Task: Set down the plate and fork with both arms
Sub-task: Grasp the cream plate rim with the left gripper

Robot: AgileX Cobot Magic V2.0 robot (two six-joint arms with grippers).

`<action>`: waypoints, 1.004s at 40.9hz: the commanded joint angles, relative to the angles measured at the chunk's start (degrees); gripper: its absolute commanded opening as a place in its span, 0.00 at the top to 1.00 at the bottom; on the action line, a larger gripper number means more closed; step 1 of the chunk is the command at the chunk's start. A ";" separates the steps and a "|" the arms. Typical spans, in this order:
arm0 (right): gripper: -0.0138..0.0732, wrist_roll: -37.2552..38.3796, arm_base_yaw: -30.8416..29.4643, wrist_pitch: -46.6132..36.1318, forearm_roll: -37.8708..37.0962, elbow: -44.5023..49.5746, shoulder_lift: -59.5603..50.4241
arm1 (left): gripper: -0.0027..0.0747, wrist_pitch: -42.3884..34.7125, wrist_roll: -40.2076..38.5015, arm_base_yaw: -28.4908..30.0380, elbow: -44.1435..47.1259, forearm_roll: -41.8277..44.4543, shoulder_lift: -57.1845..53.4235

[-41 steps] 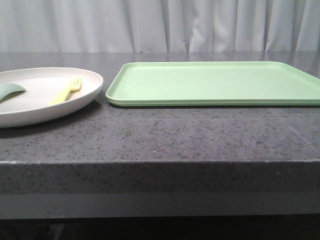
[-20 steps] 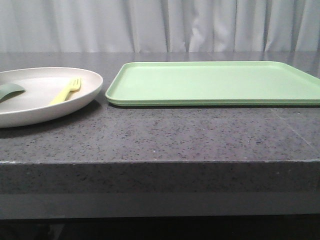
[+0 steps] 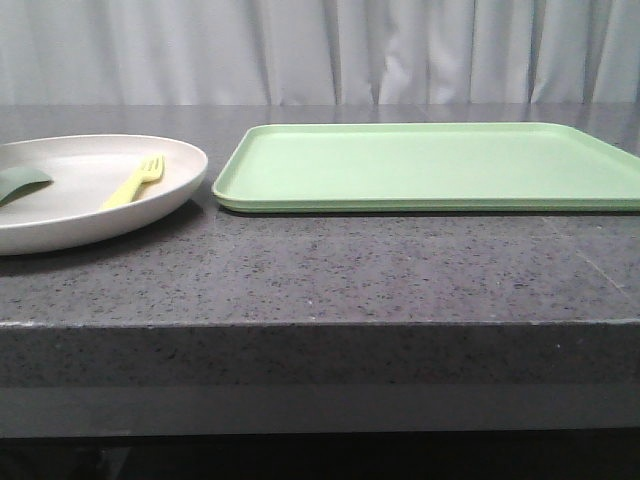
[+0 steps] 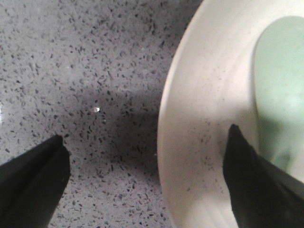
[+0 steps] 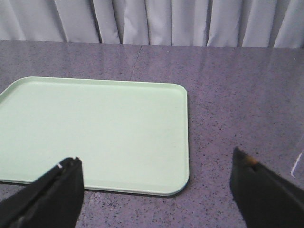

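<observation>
The cream-white plate [image 3: 60,228] sits at the table's left, with the pale-yellow fork [image 3: 135,182] lying inside it. My left gripper [image 4: 145,134] is open and straddles the plate's rim [image 4: 190,109]: one finger is over the table, the other over the plate's inside, close to the surface. My right gripper [image 5: 156,157] is open and empty, above the table near the corner of the light-green tray [image 5: 95,128]. Neither gripper shows in the front view.
A small teal-green piece [image 3: 20,182] lies in the plate's left part and shows beside my left finger [image 4: 280,85]. The flat light-green tray [image 3: 430,165] lies right of the plate, a narrow gap between them. The grey speckled table edge runs along the front.
The plate, with the fork in it, has edged very slightly to the right towards the tray. The tray has not moved.
</observation>
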 commanded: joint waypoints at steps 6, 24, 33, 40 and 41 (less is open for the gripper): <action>0.10 -0.52 0.09 -4.33 0.26 -1.99 0.58 | 0.50 -0.45 -0.70 0.03 -1.37 0.31 -1.29; 0.10 -0.52 0.09 -4.33 0.26 -1.99 0.58 | 0.99 -0.30 -0.70 0.18 -1.37 -0.56 -1.55; 0.10 -0.52 0.09 -4.33 0.26 -1.99 0.58 | 0.99 -3.03 2.12 4.22 -1.37 -9.32 -4.54; 0.10 -0.52 0.09 -4.33 0.26 -1.99 0.58 | 0.99 -4.86 7.90 9.28 -1.37 -20.94 -6.86; 0.10 -0.52 0.09 -4.33 0.26 -1.99 0.58 | 0.99 -4.86 8.90 10.14 -1.37 -22.75 -7.03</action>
